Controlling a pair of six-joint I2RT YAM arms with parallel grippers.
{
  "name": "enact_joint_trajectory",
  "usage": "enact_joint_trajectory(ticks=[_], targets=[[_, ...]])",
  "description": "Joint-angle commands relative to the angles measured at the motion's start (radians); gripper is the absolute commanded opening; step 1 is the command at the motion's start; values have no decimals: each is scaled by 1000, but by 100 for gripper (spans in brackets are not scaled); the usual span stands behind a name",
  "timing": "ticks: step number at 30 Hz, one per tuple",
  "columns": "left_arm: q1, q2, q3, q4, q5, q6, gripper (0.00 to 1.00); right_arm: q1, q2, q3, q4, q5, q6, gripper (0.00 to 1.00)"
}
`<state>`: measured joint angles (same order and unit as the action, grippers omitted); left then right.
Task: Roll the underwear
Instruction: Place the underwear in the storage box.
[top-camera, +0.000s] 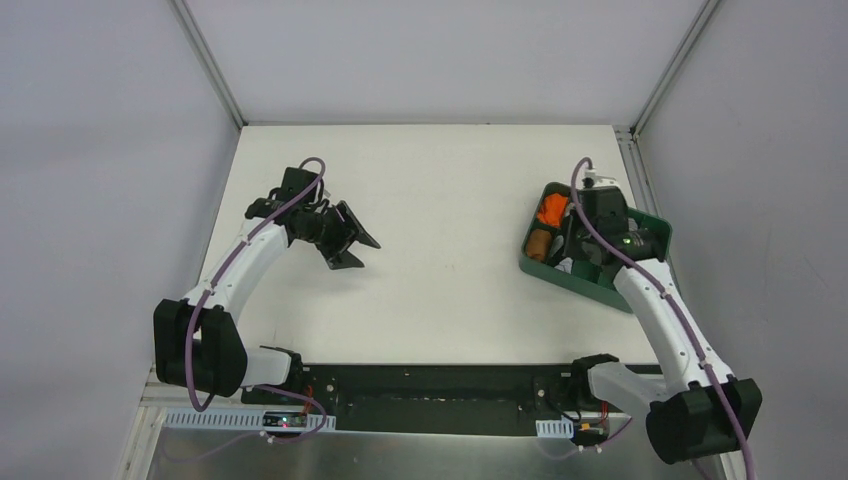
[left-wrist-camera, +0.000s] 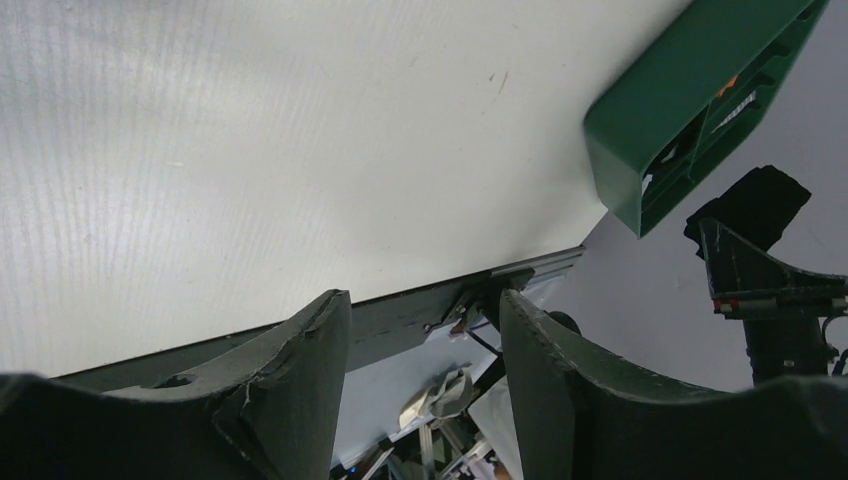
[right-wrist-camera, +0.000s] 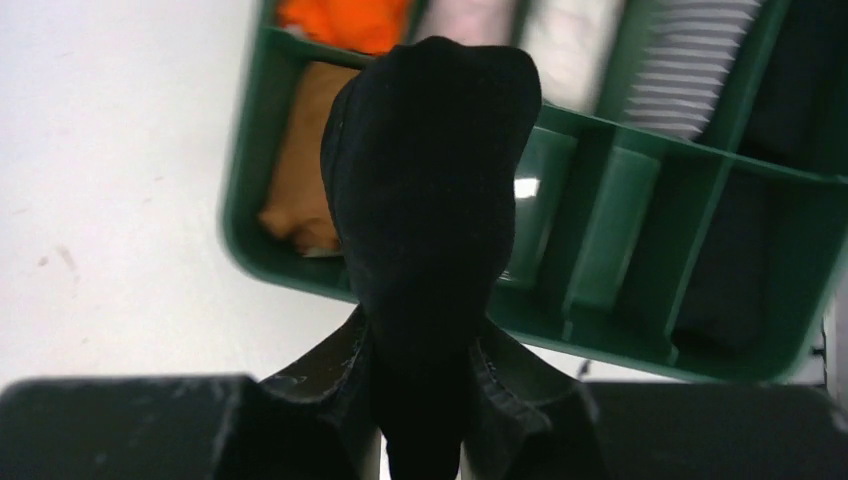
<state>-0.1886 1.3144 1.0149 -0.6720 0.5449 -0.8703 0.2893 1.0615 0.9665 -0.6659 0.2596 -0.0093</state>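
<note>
A: How does the right gripper (right-wrist-camera: 420, 372) stand?
B: Clenched on the underwear (right-wrist-camera: 430, 180), a black bundle standing up between its fingers. It hangs over the green tray (right-wrist-camera: 610, 335) at the table's (top-camera: 450, 200) right edge, above the brown roll (right-wrist-camera: 300, 170).
A: And the left gripper (left-wrist-camera: 425, 330)?
B: Released and empty, over the table's left half.
A: Which step?
B: Probably carrying. Whether the bundle is rolled cannot be told. If not, the next move calls for spreading it flat mid-table, within both arms' reach.
</note>
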Motion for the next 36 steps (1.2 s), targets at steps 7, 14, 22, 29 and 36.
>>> enact_joint_trajectory(ticks=[7,14,22,29,36], targets=[[3,-6,51,-26,70,28,55,-238,158,63,-126,-12,-28,0],[2,-14,38,-46,64,51,55,-262,202,2,-83,14,-5,0],[3,-22,25,-46,59,54,54,-265,288,39,-131,-28,-4,0],[2,-13,27,-47,62,54,53,-265,367,79,-138,-27,7,0],[3,-16,28,-47,59,50,53,-266,460,115,-130,-26,41,0]])
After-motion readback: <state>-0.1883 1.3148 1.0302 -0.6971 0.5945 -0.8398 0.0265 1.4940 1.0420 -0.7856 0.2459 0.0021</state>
